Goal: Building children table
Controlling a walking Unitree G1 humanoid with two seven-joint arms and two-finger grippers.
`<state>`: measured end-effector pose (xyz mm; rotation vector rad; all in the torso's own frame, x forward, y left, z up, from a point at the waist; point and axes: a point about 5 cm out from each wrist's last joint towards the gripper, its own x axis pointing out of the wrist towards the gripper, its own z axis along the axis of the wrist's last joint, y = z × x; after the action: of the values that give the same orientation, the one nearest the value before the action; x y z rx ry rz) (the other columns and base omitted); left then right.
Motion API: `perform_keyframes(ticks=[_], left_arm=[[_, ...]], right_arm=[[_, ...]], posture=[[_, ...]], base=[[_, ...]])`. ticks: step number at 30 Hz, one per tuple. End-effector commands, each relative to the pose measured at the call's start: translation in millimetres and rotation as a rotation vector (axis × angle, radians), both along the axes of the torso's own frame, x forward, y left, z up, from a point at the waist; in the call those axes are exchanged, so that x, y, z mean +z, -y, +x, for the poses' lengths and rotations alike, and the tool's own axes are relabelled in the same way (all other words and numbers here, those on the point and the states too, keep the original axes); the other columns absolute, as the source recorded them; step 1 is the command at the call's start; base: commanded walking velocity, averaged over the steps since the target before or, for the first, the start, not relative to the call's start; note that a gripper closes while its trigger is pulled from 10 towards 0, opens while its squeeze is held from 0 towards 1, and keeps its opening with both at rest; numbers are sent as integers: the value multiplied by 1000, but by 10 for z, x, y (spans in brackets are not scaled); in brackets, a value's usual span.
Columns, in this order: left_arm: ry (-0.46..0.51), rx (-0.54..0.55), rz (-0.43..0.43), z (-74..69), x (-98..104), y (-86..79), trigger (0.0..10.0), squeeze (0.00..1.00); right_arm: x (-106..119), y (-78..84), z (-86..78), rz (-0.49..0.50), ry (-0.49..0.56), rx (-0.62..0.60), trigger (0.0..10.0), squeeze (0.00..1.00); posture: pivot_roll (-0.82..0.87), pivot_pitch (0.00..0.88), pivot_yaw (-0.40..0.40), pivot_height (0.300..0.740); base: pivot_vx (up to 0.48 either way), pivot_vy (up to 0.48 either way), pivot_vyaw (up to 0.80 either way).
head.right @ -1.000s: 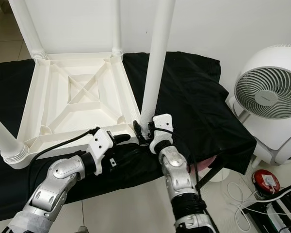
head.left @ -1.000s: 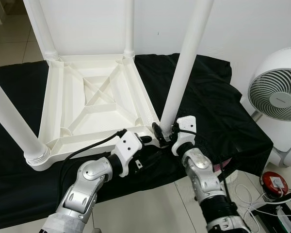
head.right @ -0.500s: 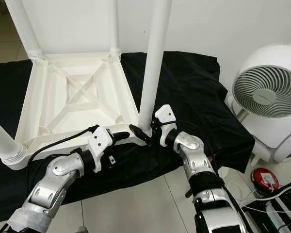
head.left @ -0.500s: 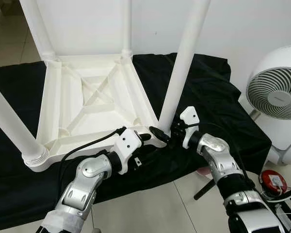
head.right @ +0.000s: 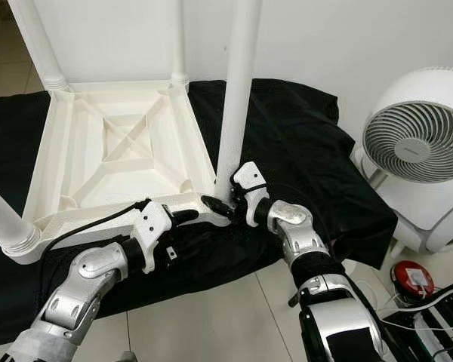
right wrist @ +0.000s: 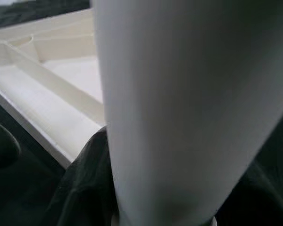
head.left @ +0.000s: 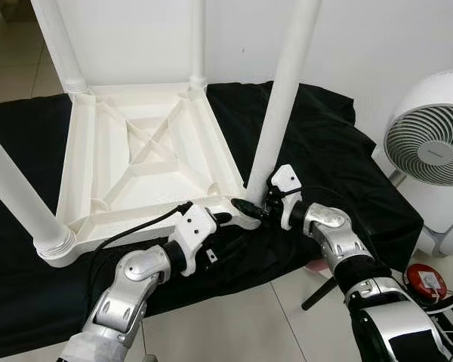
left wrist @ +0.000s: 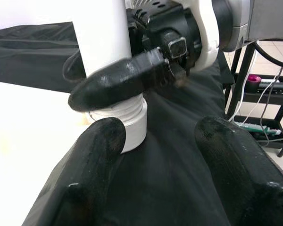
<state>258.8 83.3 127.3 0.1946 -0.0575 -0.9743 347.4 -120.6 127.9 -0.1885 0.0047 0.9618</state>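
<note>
Since a second ago your right arm has swung its elbow out to the side, so the right hand (head.left: 258, 210) now reaches the near-right leg (head.left: 281, 98) from the right rather than from below; the left hand (head.left: 225, 219) has barely shifted.

The children's table (head.left: 143, 162) lies upside down on a black cloth (head.left: 325, 158) over the desk, four white legs pointing up. Your right hand pinches the base of the near-right leg just above its threaded collar (left wrist: 125, 117), one black finger (left wrist: 115, 82) wrapped across the front of the leg. The left hand sits at the table's near corner with its fingers (left wrist: 92, 155) spread, gripping nothing, hovering over the cloth beside the collar.

Watch these, as I judge them:
- The grip is low on a tall leg. If you twist off-axis, the thread may cross or the leg may tilt in its socket.
- The cloth bunches right at the collar and could get dragged into the thread.
- Your two hands are almost touching; any further turn of the right wrist could knock them together.
- With the left hand not bracing the corner, the light table could turn along with the leg.
- The white fan (head.left: 430, 151) stands near your right elbow.
</note>
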Motion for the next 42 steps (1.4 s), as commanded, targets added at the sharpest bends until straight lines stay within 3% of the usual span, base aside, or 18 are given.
perform_keyframes(ticks=[1, 7, 8, 9, 12, 16, 20, 22, 23, 24, 25, 32, 36, 39, 40, 41, 42], left_arm=[[-16, 68, -2, -4, -57, -46, 10000, 0], [-32, 80, -19, -46, -90, -27, 10000, 0], [-33, 79, -23, -57, -88, -14, 10000, 0], [-33, 81, -25, -60, -88, -6, 10000, 0], [-33, 84, -25, -62, -90, -2, 10000, 0], [-28, 91, -25, -59, -81, -9, 10000, 0], [-24, 91, -23, -63, -80, -12, 10000, 0], [-15, 87, -7, -45, -85, -30, 10000, 0], [-15, 87, -7, -45, -85, -30, 10000, 0], [-10, 90, -1, -12, -74, -53, 10000, 0], [-10, 90, -1, -12, -74, -53, 10000, 0], [-2, 85, -2, 29, -46, -69, 10000, 0], [-3, 72, -2, 25, -46, -48, 10000, 0], [-3, 65, -3, 34, -44, -32, 10000, 0], [-3, 63, -3, 41, -42, -28, 10000, 0], [-2, 62, -3, 46, -40, -25, 10000, 0], [-2, 61, -3, 52, -37, -23, 10000, 0]], right_arm=[[-93, 0, -48, -14, -27, 34, 0, 0], [-167, 18, -94, 25, -40, 18, 0, 0], [-187, 17, -100, 32, -42, 0, 3137, 0], [-199, -2, -103, 57, -46, -27, 10000, 0], [-206, -16, -105, 75, -49, -45, 10000, 0], [-229, -39, -96, 72, -11, -229, 10000, 0], [-230, -22, -97, 83, 1, -302, 10000, 0], [-210, -9, -114, 133, 20, -421, 10000, 0], [-210, -9, -114, 133, 20, -421, 10000, 0], [-213, -16, -150, 167, 25, -522, 10000, 0], [-213, -16, -150, 167, 25, -522, 10000, 0], [-259, -37, -296, 243, 12, -841, 10000, 0], [-270, -114, -347, 252, 1, -848, 10000, 0], [-246, -78, -343, 248, 8, -848, 10000, 0], [-232, -47, -339, 244, 11, -855, 10000, 345], [-224, -28, -336, 242, 13, -859, 10000, 1000], [-214, 1, -329, 244, 14, -852, 10000, 1000]], posture=[[8, 0, -81, 740], [6, 0, -81, 740], [7, 0, -83, 740], [8, 0, -83, 740], [8, 0, -85, 740], [11, 0, -89, 740], [11, 0, -95, 740], [12, 0, -98, 740], [12, 0, -98, 740], [8, 0, -96, 740], [8, 0, -96, 740], [-14, 0, -78, 740], [-21, 0, -74, 740], [-27, 0, -72, 740], [-27, 0, -72, 740], [-27, 0, -72, 740], [-29, 0, -73, 740]], base=[[0, 0, 0], [0, 0, 0], [0, 0, 0], [0, 0, 0], [0, 0, 0], [0, 0, 0], [0, 0, 0], [0, 0, 0], [0, 0, 0], [0, 0, 0], [0, 0, 0], [0, 0, 0], [0, 0, 0], [0, 0, 0], [0, 0, 0], [0, 0, 0], [0, 0, 0]])
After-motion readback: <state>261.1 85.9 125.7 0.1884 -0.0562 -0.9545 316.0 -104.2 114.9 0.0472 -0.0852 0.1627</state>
